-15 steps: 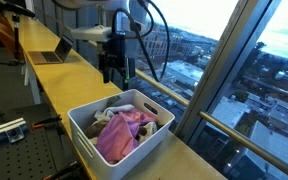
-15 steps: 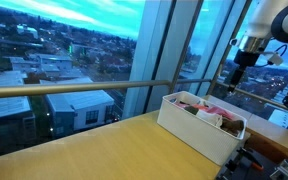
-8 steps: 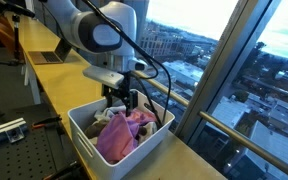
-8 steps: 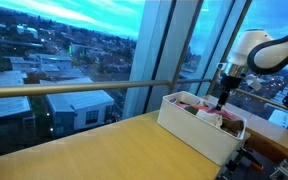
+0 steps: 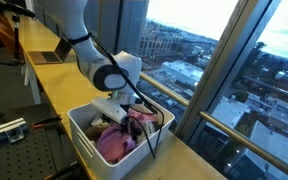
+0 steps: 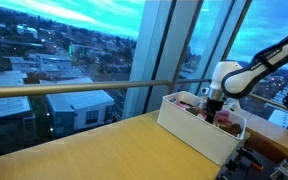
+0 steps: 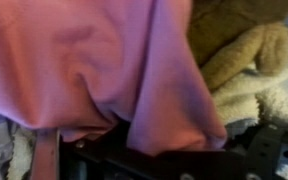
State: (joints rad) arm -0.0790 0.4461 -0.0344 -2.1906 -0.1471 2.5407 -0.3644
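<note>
Wrist view is about half pink cloth point(image 7: 104, 70), heaped in the white bin point(image 5: 84, 140) on the table point(image 5: 54, 78), with my claw point(image 5: 136, 120) spread wide over it and gripping nothing, yet its tips are cut off, so closing blind I could snag the beige towel point(image 7: 249, 60) beside it too.
</note>
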